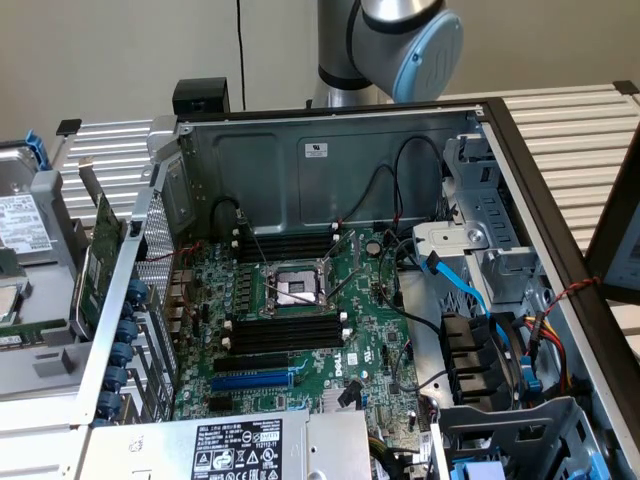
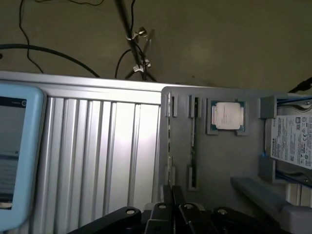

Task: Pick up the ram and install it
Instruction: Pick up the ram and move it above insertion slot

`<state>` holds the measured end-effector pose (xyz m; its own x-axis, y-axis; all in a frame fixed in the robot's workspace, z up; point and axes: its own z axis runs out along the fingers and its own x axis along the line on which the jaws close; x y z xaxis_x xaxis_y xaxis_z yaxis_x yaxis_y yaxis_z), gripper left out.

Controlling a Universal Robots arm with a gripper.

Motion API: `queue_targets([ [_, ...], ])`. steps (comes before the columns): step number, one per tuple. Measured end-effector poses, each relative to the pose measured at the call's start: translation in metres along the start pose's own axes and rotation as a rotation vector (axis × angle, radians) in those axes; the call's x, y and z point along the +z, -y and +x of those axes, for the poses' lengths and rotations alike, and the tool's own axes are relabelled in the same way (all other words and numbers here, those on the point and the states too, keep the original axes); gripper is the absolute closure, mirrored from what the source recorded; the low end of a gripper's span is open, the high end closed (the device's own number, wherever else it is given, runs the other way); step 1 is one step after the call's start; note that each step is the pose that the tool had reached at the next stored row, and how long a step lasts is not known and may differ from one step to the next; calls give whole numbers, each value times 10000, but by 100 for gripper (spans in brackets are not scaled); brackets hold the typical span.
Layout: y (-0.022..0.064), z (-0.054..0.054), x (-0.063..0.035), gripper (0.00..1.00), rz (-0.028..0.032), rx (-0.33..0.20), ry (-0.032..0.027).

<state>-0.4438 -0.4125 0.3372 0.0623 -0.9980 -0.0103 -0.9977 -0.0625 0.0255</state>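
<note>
The ram (image 2: 169, 139) stands on its thin edge in a slot of the gray tray (image 2: 243, 165), along the tray's edge that meets the ribbed bench (image 2: 107, 146). The gripper (image 2: 171, 191) has its fingers pressed together, close to one end of the ram. Farther across the tray lie a processor chip (image 2: 226, 116) and a hard drive (image 2: 292, 141).

wall (image 1: 110, 50): plain beige | table (image 1: 575, 115): ribbed aluminium slats | floor (image 2: 234, 44): dull olive, cables (image 2: 125, 24) trailing
</note>
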Motion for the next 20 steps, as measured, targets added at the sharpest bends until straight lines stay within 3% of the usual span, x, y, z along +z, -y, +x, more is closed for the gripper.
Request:
queue_targets([
  [8, 162, 134, -370, 88, 3, -16, 64],
  [14, 307, 201, -639, 88, 7, -49, 155],
  [20, 532, 234, -722, 88, -42, -70, 163],
])
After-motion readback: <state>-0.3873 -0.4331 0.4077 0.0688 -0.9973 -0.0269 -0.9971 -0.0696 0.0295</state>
